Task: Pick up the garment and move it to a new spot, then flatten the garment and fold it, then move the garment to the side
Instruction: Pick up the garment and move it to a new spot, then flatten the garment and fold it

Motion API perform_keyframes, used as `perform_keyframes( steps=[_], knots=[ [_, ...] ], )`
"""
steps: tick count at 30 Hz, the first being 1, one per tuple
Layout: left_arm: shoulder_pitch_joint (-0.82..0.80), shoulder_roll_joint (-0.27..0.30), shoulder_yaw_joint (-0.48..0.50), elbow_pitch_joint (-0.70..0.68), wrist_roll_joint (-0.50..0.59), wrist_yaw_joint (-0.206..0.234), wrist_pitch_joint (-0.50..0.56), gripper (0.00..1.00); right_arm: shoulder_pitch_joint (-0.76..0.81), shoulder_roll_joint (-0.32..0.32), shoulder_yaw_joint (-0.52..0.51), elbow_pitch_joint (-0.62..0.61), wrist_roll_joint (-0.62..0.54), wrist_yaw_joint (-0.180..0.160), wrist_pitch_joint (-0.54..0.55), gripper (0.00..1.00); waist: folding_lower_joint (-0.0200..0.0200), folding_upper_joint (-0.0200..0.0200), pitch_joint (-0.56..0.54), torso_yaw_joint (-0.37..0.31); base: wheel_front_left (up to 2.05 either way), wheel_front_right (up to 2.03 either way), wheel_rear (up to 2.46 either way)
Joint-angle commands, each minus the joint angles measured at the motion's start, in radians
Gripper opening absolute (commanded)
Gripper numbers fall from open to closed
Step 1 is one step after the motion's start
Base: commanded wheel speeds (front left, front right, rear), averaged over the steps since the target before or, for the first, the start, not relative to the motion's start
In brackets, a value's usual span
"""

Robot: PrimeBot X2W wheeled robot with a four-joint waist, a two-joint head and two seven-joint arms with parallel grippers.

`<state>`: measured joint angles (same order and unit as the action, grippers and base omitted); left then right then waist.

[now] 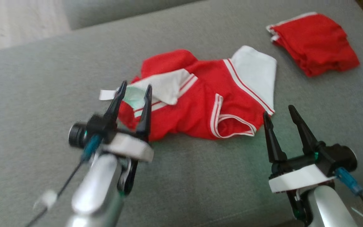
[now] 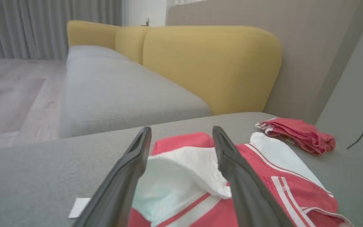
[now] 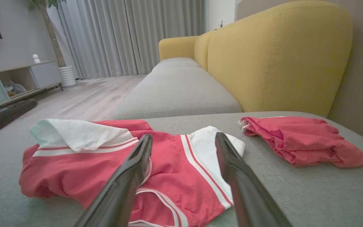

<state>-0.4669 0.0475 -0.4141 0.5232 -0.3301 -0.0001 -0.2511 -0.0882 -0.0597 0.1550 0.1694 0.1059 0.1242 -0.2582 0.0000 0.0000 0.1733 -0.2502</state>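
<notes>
The left end effector [image 1: 135, 89] and the right end effector [image 1: 279, 112] are both seen open at the red and white garment [image 1: 200, 104], which is spread on the grey sofa seat [image 1: 27, 94].
The left end effector is spread apart at the garment's left end, with the turned-up white sleeve [image 2: 181, 176] framed between its two sides; nothing is clamped, and whether the fabric is touched cannot be told. The right end effector is likewise spread wide with nothing held, its tips placed just beside the garment's near right corner, by the white-striped hem. The garment itself is left crumpled, not flattened. A small white tag [image 1: 107, 94] is seen just beside the garment's left end. A second red garment [image 1: 317, 44], folded, is laid well apart beyond the garment's far right corner. A yellow backrest [image 2: 213, 63] is seen behind the garment.
</notes>
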Motion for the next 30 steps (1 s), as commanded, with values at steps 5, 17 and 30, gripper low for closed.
perform_keyframes(
  steps=[5,17,30],
  knots=[
    [0.251,0.004,0.121,-0.241,0.068,0.044,-0.01,1.0,0.062,-0.006,-0.015,0.001,0.013,0.007,-0.004,1.0,0.0,0.0,-0.144,0.107,0.0,0.0,0.0],
    [0.616,0.003,0.215,-0.518,0.134,0.11,-0.011,1.0,0.166,-0.02,-0.008,-0.004,0.022,0.007,-0.004,1.0,0.0,0.0,-0.26,0.202,0.0,0.0,0.0],
    [0.655,0.003,0.235,-0.52,0.144,0.109,-0.011,1.0,0.185,-0.015,0.006,0.014,0.036,0.007,-0.004,1.0,0.0,0.0,-0.277,0.211,0.0,0.0,0.0]
  ],
)
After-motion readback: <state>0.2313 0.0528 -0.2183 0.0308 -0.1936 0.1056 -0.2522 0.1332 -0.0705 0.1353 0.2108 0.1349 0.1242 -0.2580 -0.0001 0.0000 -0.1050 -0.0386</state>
